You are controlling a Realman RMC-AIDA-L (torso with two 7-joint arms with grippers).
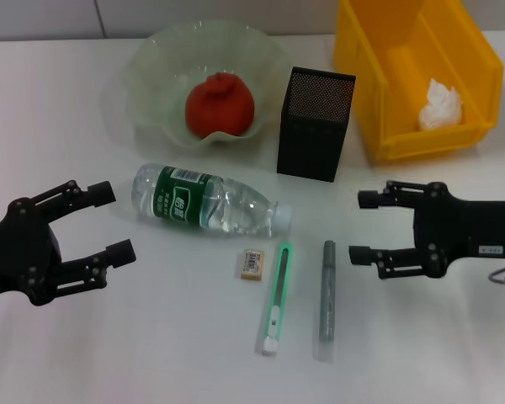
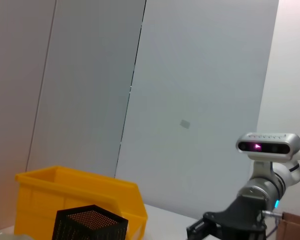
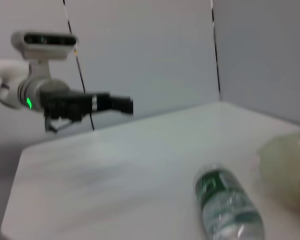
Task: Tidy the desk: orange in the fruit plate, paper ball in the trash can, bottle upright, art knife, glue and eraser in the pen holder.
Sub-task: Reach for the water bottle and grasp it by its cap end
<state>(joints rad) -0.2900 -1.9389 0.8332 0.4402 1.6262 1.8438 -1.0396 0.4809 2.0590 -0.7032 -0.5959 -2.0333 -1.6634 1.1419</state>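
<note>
The orange (image 1: 220, 105) rests in the pale-green fruit plate (image 1: 151, 76) at the back. Inside the yellow trash can (image 1: 379, 126) at the back right lies the paper ball (image 1: 440, 105). The bottle (image 1: 204, 200) lies on its side in the middle, cap toward the right. In front of it are the beige eraser (image 1: 252, 263), the green art knife (image 1: 274, 299) and the grey glue stick (image 1: 327, 289), all flat on the table. The black mesh pen holder (image 1: 315, 124) stands between plate and bin. My left gripper (image 1: 118, 223) is open, left of the bottle. My right gripper (image 1: 359, 227) is open, right of the glue.
The white table (image 1: 151, 353) runs to a grey wall at the back. The left wrist view shows the trash can (image 2: 80, 192), the pen holder (image 2: 90, 225) and the right arm (image 2: 250, 210). The bottle (image 3: 227, 210) and the left arm (image 3: 65, 102) appear in the right wrist view.
</note>
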